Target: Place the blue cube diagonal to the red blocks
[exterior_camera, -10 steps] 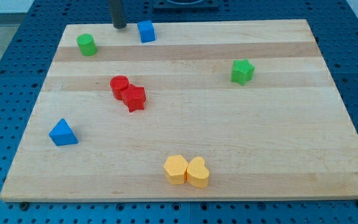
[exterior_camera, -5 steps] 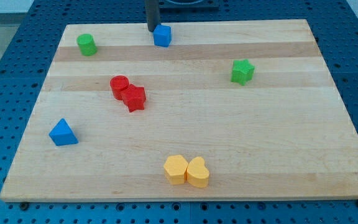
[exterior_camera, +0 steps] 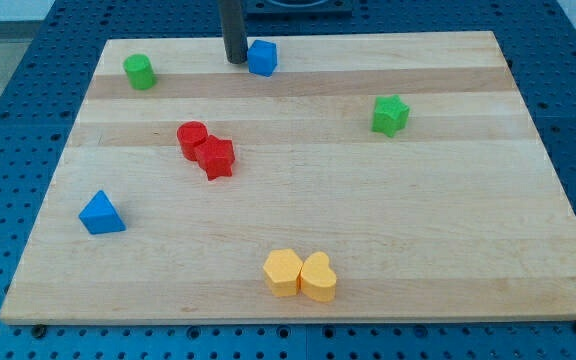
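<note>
The blue cube (exterior_camera: 262, 57) sits near the board's top edge, a little left of centre. My tip (exterior_camera: 235, 61) stands just left of it, close to its left face. The red cylinder (exterior_camera: 192, 138) and the red star (exterior_camera: 216, 157) lie touching each other below and to the left of the cube, in the board's left half.
A green cylinder (exterior_camera: 140, 71) is at the top left. A green star (exterior_camera: 390, 115) is at the right. A blue triangular block (exterior_camera: 100, 213) is at the left. A yellow hexagon block and a yellow heart block (exterior_camera: 301, 274) touch near the bottom edge. The wooden board (exterior_camera: 448, 220) lies on a blue pegboard.
My tip moved right along the top edge and pushed the blue cube to the right. In the last half second the tip came down a little beside the cube; the cube stayed.
</note>
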Robot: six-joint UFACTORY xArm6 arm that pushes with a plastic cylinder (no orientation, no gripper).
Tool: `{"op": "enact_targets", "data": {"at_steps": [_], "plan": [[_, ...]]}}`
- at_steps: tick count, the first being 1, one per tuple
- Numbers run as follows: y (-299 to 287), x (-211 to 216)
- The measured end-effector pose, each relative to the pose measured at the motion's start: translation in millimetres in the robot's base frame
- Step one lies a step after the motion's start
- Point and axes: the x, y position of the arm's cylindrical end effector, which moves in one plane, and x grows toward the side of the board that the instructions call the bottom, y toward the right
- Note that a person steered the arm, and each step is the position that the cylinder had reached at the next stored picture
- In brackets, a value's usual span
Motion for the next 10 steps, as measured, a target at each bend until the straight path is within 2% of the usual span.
{"op": "enact_targets", "data": {"at_steps": [1,4,5,6,9,10], "plan": [[35,0],[75,0],[72,1],[36,17],[28,30],[47,66]]}}
